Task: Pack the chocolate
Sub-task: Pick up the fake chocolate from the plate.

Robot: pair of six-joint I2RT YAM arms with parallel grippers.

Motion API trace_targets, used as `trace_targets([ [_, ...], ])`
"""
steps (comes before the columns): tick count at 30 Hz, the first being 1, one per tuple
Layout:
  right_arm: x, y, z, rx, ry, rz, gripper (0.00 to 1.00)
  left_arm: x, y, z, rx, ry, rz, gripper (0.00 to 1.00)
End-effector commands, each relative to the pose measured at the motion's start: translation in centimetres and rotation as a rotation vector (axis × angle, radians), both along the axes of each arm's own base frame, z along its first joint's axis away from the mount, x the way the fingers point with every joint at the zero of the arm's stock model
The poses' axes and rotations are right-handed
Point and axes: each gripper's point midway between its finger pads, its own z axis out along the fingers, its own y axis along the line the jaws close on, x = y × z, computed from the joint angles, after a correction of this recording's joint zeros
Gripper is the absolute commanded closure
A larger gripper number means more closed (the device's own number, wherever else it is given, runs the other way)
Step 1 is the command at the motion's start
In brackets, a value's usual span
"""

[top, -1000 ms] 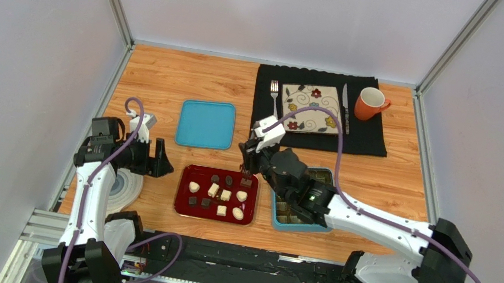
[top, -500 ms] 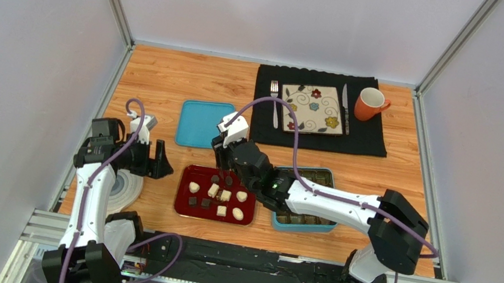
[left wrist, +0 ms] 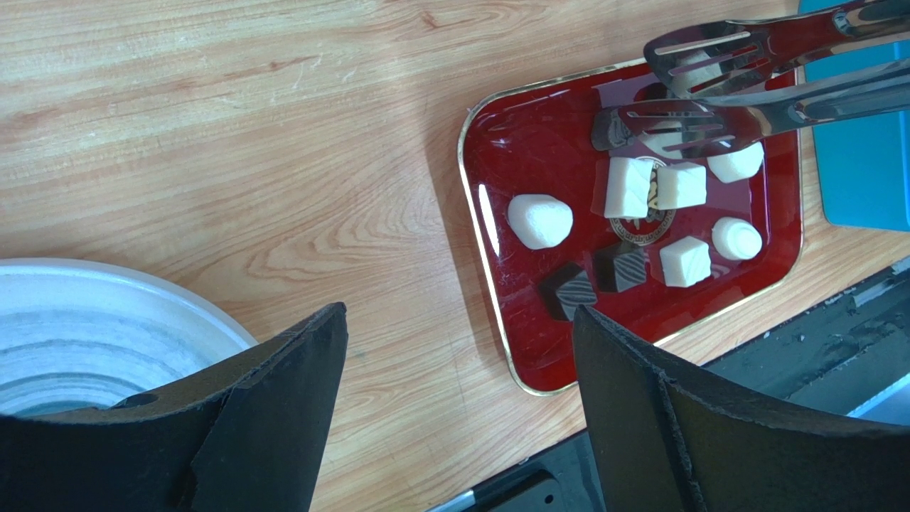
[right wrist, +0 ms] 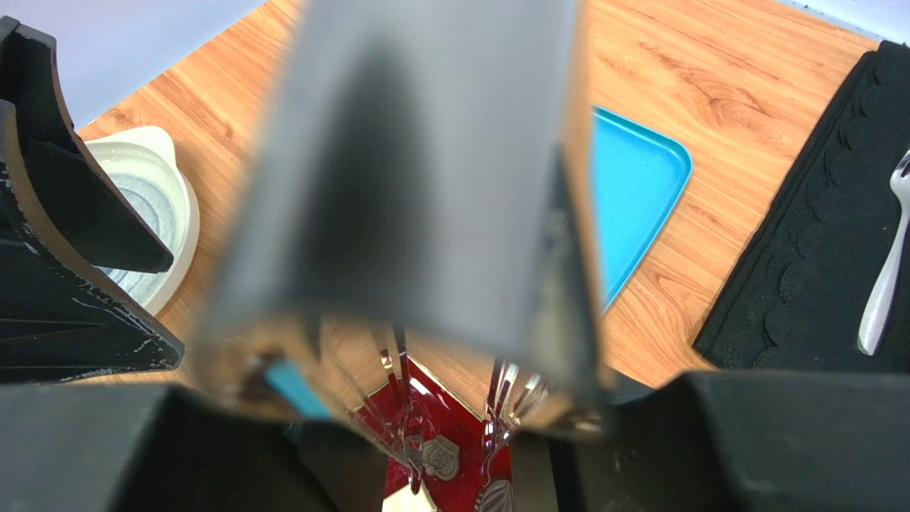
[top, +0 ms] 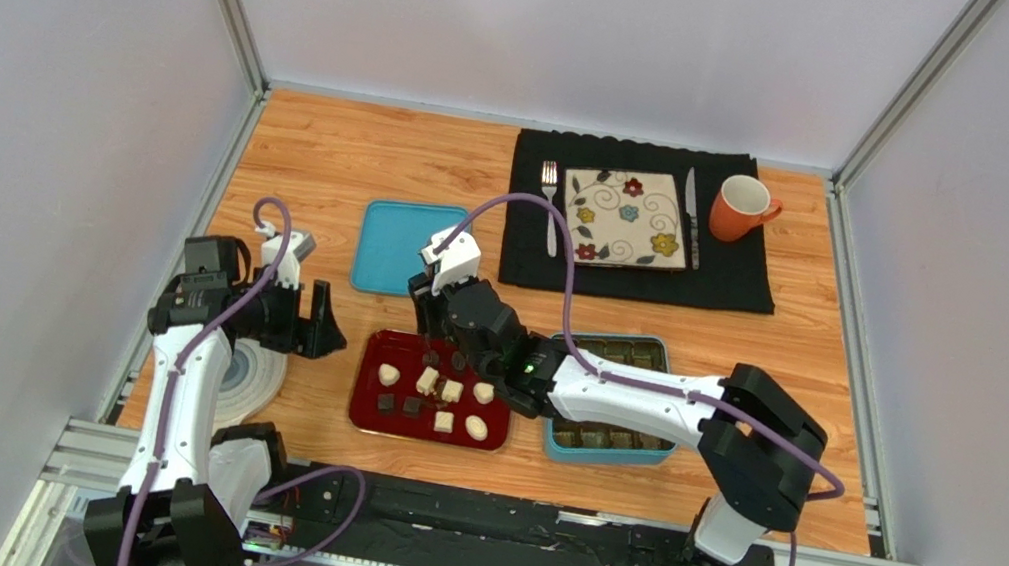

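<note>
The chocolate (left wrist: pixel 539 221) lies as several white and dark pieces on a red tray (top: pixel 365 406), also seen in the left wrist view as the red tray (left wrist: pixel 534 160). My right gripper (top: pixel 447 323) is shut on metal tongs (left wrist: pixel 737 80), whose blades stand a little apart over the tray's far side. The tongs (right wrist: pixel 427 160) fill the right wrist view, so I cannot tell if anything sits between the tips. My left gripper (left wrist: pixel 459 315) hangs open and empty over bare wood left of the tray. More dark pieces sit in a blue box (top: pixel 664 351) right of the tray.
A blue lid (top: pixel 411 247) lies behind the tray. A white dish (left wrist: pixel 96 331) sits under my left arm. At the back right, a black mat (top: pixel 739 283) carries a patterned square plate (top: pixel 625 217), a fork, a knife and an orange mug (top: pixel 742 207).
My right arm has swung left from the tray's right corner near the blue box to the tray's far left part, and the tongs have opened slightly. The left arm has stayed still.
</note>
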Motion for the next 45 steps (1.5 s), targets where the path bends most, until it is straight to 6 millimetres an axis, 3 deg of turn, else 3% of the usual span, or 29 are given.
trace_targets([
  [1,0.4,1.1,2.5,0.11,-0.025,-0.019,0.59,0.8,0.3,1.1,0.02,-0.048,-0.016,0.14],
  [16,0.4,1.3,0.4,0.093,0.006,-0.026,0.58,0.7,0.3,1.2,0.022,-0.052,-0.021,0.14],
  [24,0.0,0.4,-1.4,0.075,0.038,-0.037,0.59,0.6,0.3,1.1,0.026,-0.05,-0.026,0.14],
  [31,-0.8,-0.3,-1.7,0.086,0.054,-0.035,0.59,0.5,0.2,1.0,0.021,-0.049,-0.027,0.14],
  [39,-1.0,-0.3,0.1,0.107,0.028,-0.03,0.59,0.5,0.2,1.2,0.025,-0.055,-0.026,0.14],
  [45,-0.8,0.1,-1.2,0.08,0.038,-0.033,0.59,0.4,0.3,1.3,0.033,-0.063,-0.027,0.14],
])
